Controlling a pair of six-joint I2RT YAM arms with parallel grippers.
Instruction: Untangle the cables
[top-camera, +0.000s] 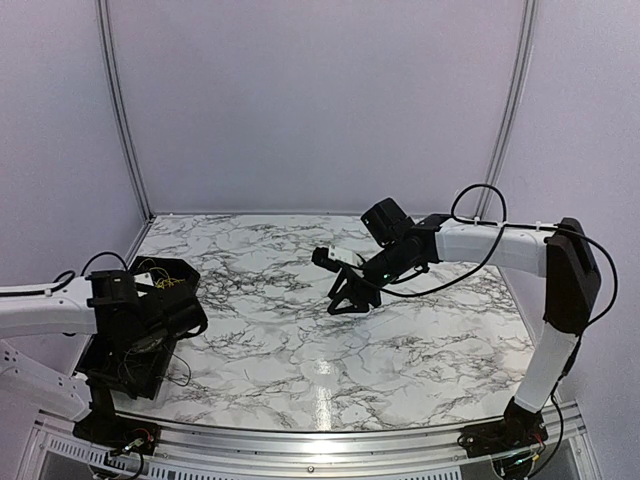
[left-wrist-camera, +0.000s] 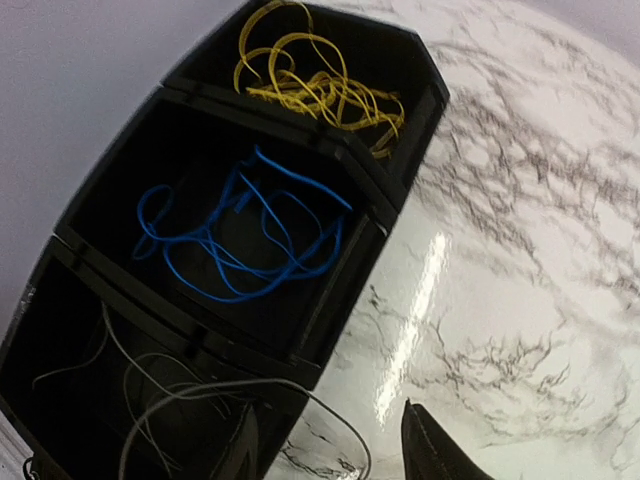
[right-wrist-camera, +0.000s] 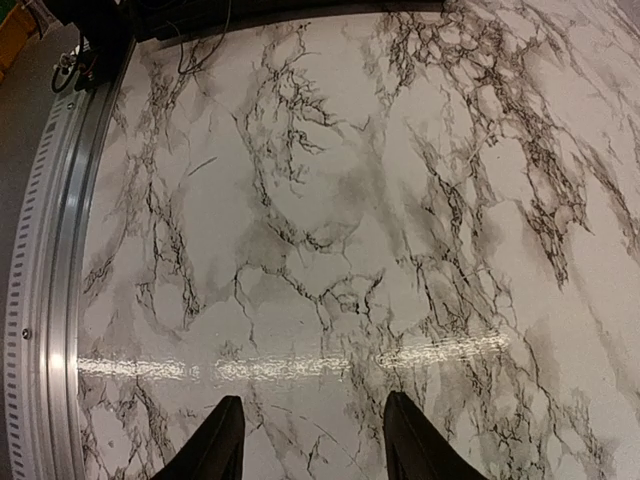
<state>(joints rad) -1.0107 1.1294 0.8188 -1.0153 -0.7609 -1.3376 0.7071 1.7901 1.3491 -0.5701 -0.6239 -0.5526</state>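
In the black three-bin tray (left-wrist-camera: 340, 290) at nine o'clock on the marbled desk (top-camera: 300, 340) lie a thin yellow cable (left-wrist-camera: 318, 95), blue cable (left-wrist-camera: 240, 240) and pale cable (left-wrist-camera: 200, 395), whose loop overhangs the rim. The left pincer (top-camera: 175, 318) is part open, and it should nudge that loop in gently; the right pincer (right-wrist-camera: 312, 440) is released and empty.

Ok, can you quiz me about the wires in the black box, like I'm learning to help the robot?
1. True or false: the yellow cable and the blue cable lie in the same compartment of the black tray.
2. Which cable reaches past the tray's rim onto the table? A: yellow. B: blue. C: the pale grey cable.
3. Fill in: the right gripper has its fingers apart over bare marble, holding ____.

Key: 1 false, each has its own compartment. 2 C. 3 nothing.
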